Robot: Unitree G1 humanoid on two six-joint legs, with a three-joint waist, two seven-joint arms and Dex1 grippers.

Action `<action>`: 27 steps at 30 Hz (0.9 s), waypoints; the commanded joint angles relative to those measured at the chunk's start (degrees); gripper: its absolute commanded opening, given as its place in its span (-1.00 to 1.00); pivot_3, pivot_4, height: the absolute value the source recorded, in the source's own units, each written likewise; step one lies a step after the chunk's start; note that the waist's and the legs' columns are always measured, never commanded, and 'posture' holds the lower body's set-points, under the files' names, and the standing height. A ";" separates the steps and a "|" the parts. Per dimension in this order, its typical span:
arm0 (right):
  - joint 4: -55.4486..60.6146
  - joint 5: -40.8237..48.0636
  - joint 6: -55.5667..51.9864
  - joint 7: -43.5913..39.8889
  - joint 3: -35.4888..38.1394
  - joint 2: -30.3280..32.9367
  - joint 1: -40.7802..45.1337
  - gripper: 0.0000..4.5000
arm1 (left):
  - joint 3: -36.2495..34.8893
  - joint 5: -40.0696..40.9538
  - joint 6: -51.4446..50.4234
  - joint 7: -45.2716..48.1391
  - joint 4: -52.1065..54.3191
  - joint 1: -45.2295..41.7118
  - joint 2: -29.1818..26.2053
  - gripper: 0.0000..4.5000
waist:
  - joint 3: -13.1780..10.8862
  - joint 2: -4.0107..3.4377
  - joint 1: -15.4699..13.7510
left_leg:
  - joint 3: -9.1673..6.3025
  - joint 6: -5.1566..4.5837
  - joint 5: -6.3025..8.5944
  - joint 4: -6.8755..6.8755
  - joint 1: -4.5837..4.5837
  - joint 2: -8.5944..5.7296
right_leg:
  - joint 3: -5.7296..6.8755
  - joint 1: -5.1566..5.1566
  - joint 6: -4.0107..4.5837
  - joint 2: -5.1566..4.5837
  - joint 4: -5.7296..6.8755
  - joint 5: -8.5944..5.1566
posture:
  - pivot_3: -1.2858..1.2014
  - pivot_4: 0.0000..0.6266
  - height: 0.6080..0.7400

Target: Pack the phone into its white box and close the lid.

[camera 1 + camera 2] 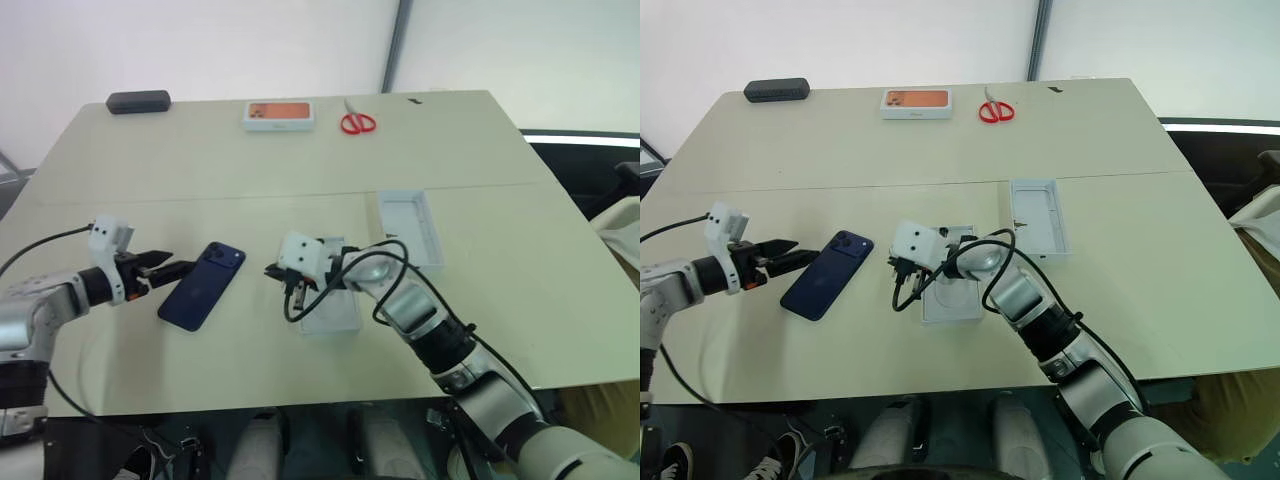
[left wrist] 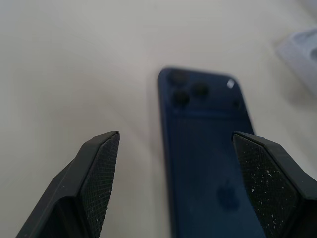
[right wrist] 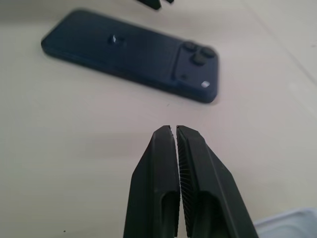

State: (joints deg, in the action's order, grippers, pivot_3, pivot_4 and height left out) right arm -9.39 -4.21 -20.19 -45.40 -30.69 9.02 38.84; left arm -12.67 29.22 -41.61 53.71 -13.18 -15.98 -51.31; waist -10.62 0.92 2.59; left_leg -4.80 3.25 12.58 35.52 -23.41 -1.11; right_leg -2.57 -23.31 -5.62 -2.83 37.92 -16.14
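Phone (image 1: 202, 285) lay camera-side up on the desk (image 1: 300, 170) between the open left gripper (image 1: 160, 268) and the closed, empty right gripper (image 1: 272, 271); scissors (image 1: 357, 121) lay far behind.

The two head views are looking forward and down from above over the table (image 1: 470, 140), taking in its whole top from well back; both are sharing the same scene, slightly offset sideways. Each wrist camera is sitting low and close, looking along its own fingers at the phone (image 2: 208, 148), which is lying at centre left of the head frames.
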 commanded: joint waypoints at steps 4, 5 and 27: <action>-4.13 -4.95 3.10 1.90 -4.67 -4.63 2.81 -0.98 | 3.38 -1.55 -4.73 3.57 -1.77 -1.68 -2.27 0.70 | 0.01 0.02 -0.03 | -0.02 0.01 -0.01 0.01 0.00 0.00 | 0.00 0.02 0.00 0.01 0.02 0.00 | 0.03 -0.52 1.00; -5.03 -5.21 2.56 2.23 -4.84 -5.62 3.14 -0.98 | 3.62 -1.10 -5.88 3.76 -1.41 -1.82 -1.84 0.70 | 0.01 0.01 -0.03 | -0.01 0.01 -0.01 0.01 0.01 -0.01 | 0.00 0.02 0.00 0.01 0.02 0.00 | 0.03 -0.52 1.00; -10.73 -8.49 -1.05 2.31 -3.27 -7.95 6.27 -0.98 | 11.89 -3.05 -16.14 4.13 -1.03 -4.79 9.74 0.70 | 0.56 -0.69 -1.22 | -0.02 0.00 0.00 -0.25 1.06 -0.18 | -0.03 1.02 -0.15 -0.25 -0.17 -0.13 | 0.03 -0.52 1.00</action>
State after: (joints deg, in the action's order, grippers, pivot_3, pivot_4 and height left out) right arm -20.73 -12.82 -22.14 -42.94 -35.10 1.48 43.72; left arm -6.35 25.54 -53.58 57.21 -12.82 -23.01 -44.32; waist -10.06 0.23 1.37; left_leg -4.82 3.25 12.58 35.27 -22.36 -1.30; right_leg -2.60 -22.29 -5.78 -3.11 37.76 -16.27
